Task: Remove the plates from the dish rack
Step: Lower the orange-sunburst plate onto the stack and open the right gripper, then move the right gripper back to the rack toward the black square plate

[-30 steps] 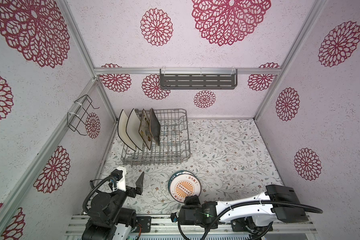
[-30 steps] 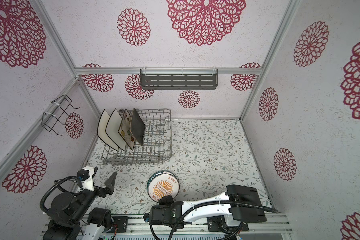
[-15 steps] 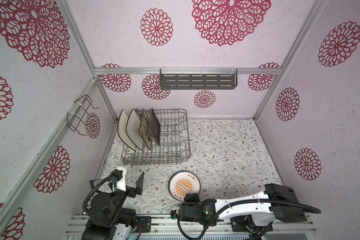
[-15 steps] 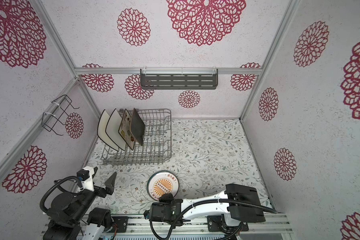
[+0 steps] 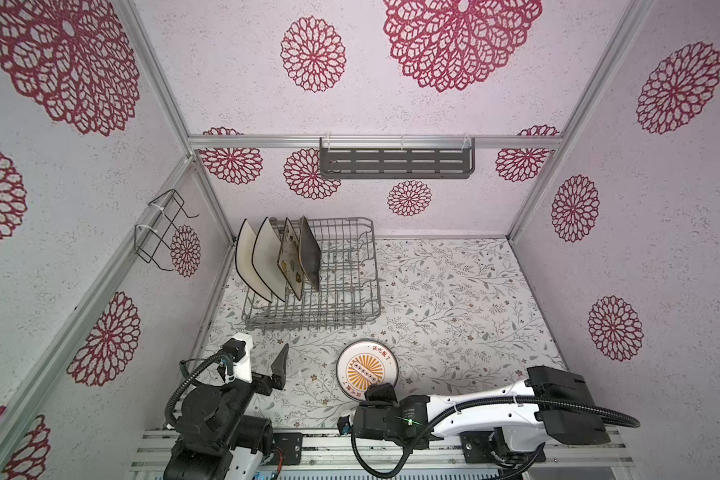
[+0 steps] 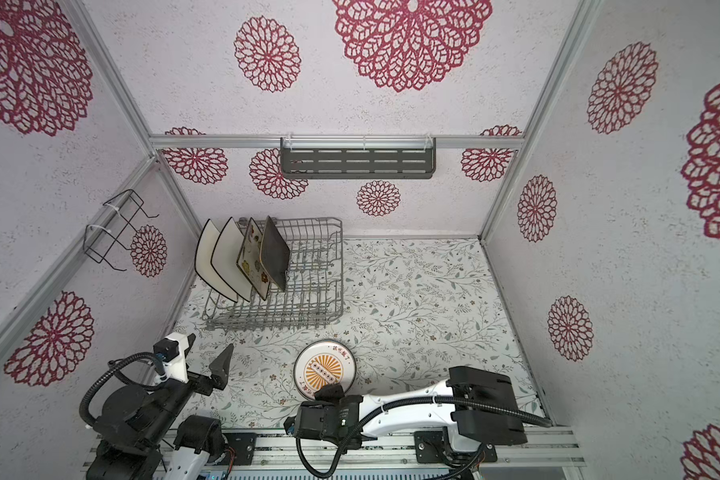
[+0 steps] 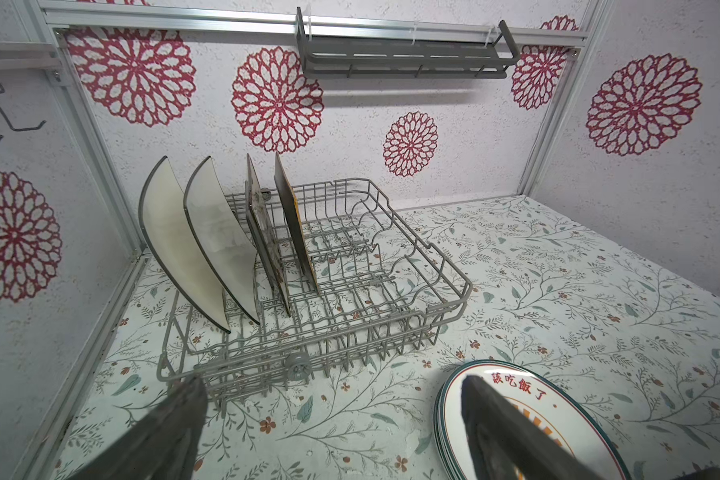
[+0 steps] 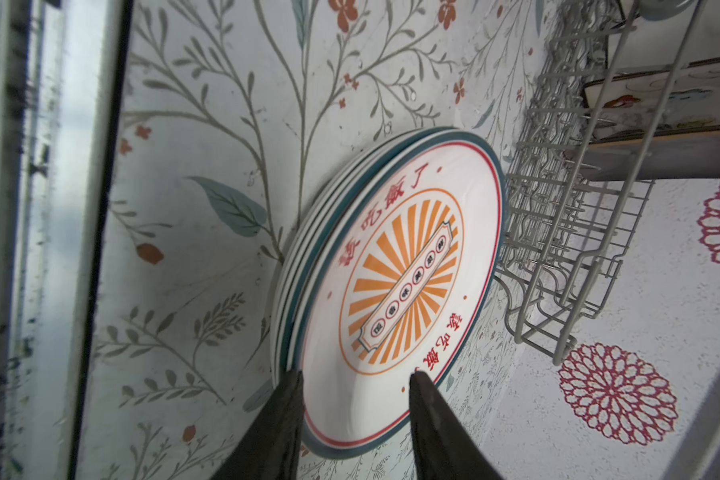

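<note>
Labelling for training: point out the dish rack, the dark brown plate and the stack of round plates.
dish rack (image 5: pixel 316 322), a top view, front wall
dark brown plate (image 6: pixel 274 251), a top view, its face
stack of round plates (image 5: pixel 366 370), a top view, orange centre

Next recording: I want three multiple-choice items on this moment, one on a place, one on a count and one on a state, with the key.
1. Relative to the dish rack, where does the stack of round plates lie?
A. inside it
B. on the table, in front of it
C. lifted in the air above it

2. How many square plates stand in the rack?
A. two
B. four
C. six

3. The left claw is:
A. open and empty
B. shut on a plate
C. shut on a rack wire

Key:
1 B, the stack rests flat on the flowered surface, nearer the arms than the rack.
2 B, two white, one flowered and one dark stand in a row.
3 A, its jaws stand wide apart, holding nothing.
</note>
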You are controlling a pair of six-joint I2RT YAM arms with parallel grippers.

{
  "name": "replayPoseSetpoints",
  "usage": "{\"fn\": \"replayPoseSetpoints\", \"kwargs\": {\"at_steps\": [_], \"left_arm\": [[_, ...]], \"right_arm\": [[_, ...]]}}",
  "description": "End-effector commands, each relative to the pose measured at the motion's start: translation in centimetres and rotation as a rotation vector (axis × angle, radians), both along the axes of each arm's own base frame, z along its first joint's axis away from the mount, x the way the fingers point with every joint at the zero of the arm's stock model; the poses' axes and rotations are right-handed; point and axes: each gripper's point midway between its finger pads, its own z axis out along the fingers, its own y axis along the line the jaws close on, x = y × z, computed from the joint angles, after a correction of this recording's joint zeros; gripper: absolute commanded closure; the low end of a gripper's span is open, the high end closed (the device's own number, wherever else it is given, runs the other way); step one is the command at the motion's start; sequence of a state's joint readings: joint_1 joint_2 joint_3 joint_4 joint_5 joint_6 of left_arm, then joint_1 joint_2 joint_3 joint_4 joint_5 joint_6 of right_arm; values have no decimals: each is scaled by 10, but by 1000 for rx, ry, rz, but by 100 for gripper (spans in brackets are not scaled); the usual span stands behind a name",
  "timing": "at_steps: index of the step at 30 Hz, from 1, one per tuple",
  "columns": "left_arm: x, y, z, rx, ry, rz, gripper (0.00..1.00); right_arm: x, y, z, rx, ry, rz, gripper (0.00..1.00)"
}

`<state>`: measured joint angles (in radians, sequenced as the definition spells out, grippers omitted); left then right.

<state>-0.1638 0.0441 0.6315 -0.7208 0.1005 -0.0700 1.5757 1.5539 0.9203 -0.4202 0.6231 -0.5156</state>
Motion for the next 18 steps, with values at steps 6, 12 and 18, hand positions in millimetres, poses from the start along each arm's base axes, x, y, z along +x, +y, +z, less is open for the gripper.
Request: {"fn": "replayPoseSetpoints", "kwargs": {"at_steps": [6,12,18], "left_arm": [[-2,-2,2,16,-22,-13,3],[0,0,1,19,-20,-5,3],[0,0,2,17,-20,-1,3]], "right_arm": [[4,-2,17,16,13,-16,41],[3,13,62,171,47,-43,28],[20,25,113,353,53,-114,10]]}}
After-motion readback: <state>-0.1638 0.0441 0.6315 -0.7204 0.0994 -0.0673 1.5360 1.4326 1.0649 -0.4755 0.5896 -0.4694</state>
